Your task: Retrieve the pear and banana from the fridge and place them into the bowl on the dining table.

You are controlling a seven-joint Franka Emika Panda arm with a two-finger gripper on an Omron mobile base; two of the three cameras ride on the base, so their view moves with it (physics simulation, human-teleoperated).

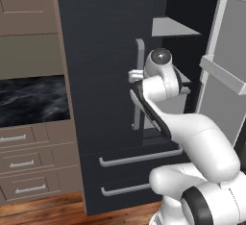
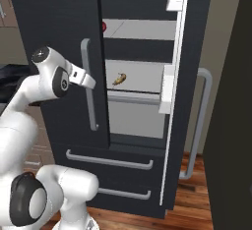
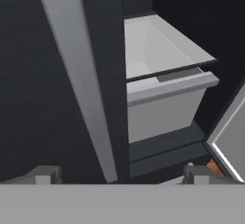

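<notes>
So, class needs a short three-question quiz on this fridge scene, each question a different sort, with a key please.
1. True or false: the right door of the fridge stands open.
2. Which fruit lies on the middle shelf inside? A) banana B) apple C) lemon
3. Fill in: the gripper has its jaws ____, with the left door's long grey handle ahead of it.

Key
1. True; the open door is swung out to the right.
2. A, the banana.
3. Open, holding nothing.
</notes>
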